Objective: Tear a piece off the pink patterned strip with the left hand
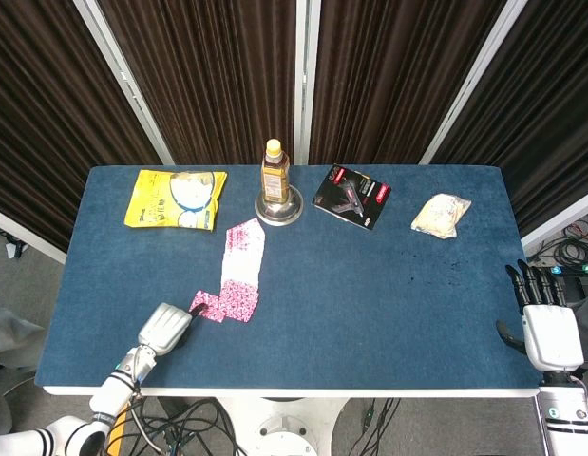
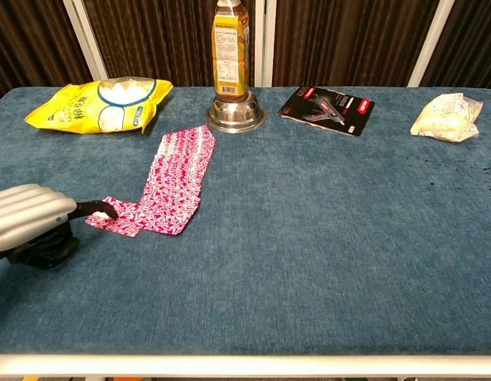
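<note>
The pink patterned strip (image 1: 241, 261) (image 2: 178, 178) lies on the blue table, running from near the metal bowl toward the front left. A separate piece (image 1: 214, 305) (image 2: 122, 217) is pulled out sideways to the left from its near end. My left hand (image 1: 161, 329) (image 2: 27, 220) presses on top of that piece with a dark fingertip, low over the table at the front left. At the front right edge my right hand (image 1: 545, 328) hangs off the table with straight fingers spread, holding nothing; it does not show in the chest view.
A yellow snack bag (image 1: 176, 199) (image 2: 96, 104) lies at the back left. A bottle (image 1: 274, 171) (image 2: 231, 48) stands in a metal bowl (image 1: 278, 208) (image 2: 235, 117) at the back middle. A black packet (image 1: 351, 196) (image 2: 326, 105) and a pale wrapped packet (image 1: 441, 215) (image 2: 445, 116) lie at the back right.
</note>
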### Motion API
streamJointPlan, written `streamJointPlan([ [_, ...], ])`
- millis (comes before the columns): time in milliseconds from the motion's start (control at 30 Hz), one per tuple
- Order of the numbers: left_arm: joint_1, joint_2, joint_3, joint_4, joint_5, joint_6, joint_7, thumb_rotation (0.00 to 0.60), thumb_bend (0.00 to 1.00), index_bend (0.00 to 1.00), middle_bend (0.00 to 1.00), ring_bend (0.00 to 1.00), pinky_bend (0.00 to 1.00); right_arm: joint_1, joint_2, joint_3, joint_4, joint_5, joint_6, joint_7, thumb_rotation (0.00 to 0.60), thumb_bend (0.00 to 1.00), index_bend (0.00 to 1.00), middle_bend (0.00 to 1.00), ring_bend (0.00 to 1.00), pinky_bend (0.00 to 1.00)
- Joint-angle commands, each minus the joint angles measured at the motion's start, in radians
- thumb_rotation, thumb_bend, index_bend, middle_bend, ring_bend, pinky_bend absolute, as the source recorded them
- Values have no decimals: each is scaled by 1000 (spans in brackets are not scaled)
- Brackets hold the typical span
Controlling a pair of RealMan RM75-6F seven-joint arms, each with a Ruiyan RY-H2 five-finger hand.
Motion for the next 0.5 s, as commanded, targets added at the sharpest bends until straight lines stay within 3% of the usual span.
streamJointPlan([
  [33,5,9,1,7,1,10,-13,600,613,186,886,896,872,3,-1,0,-7,0,-2,-11,600,174,0,0,0,0],
  [500,10,55,-33,78,-47,15,-57,600,613,186,882,895,872,14,-3,-1,-40,7,-14,-79,600,178,0,0,0,0],
])
